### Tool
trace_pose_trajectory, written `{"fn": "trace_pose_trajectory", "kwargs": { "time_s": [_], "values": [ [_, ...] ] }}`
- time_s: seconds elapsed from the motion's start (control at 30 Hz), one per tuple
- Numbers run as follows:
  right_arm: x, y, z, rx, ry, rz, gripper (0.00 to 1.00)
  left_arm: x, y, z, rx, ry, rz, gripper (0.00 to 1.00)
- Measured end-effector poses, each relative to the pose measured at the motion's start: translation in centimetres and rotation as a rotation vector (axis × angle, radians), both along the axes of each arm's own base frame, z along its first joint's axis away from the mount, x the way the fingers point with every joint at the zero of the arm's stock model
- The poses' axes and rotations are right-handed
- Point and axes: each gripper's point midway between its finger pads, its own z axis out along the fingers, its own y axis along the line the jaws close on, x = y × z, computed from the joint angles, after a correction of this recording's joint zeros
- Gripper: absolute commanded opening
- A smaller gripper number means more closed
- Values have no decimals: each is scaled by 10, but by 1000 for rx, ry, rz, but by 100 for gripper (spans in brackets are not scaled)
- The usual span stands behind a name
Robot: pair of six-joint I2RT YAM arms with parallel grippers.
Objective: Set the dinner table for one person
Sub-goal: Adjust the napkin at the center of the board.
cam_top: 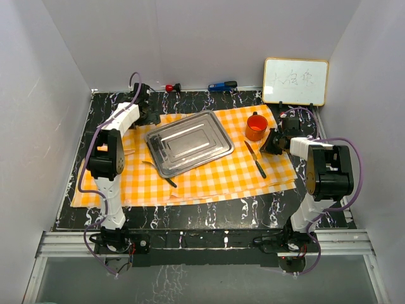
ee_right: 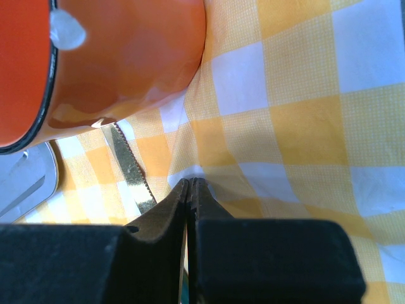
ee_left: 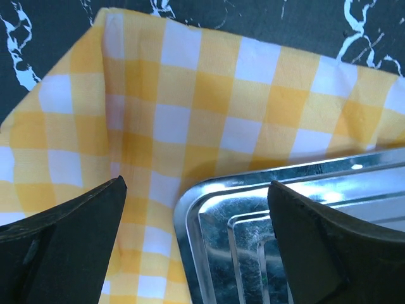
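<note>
The desk (cam_top: 209, 212) looked heavy, fixed; the stiff, slick tray (cam_top: 188, 142) suited a rim pinch; left end effector (ee_left: 196, 190) spread, right end effector (ee_right: 190, 187) pressed together.

White walls (cam_top: 190, 38) 3 sides, even light; small whiteboard (cam_top: 295, 81) leans rear rt; metal rail (cam_top: 69, 244) along near edge.

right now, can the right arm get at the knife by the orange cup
Probably yes. The knife lies uncovered on the checked cloth right beside the right end effector. The orange cup stands near its blade tip, and the end effector is shut, so it must open first.
</note>
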Motion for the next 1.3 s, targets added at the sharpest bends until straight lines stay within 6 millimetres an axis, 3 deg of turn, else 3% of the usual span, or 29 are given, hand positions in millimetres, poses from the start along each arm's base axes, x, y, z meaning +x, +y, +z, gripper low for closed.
{"fn": "trace_pose_trajectory", "kwargs": {
  "time_s": [0.13,0.4,0.83,0.97,1.17,1.3],
  "values": [
    [0,0,0,0,-1,4,0,4,7,-3,14,-4,23,92],
    [0,1,0,-3,-8,19,0,4,20,-40,17,56,73,93],
    [1,5,0,13,-13,38,0,5,36,-38,63,45,110,93],
    [1,6,0,15,-15,40,0,3,59,-38,75,47,150,93],
    [1,6,0,18,-15,43,0,-5,110,-35,109,60,243,94],
    [2,7,0,19,-16,45,0,-5,133,-22,140,63,271,94]
  ]
}}
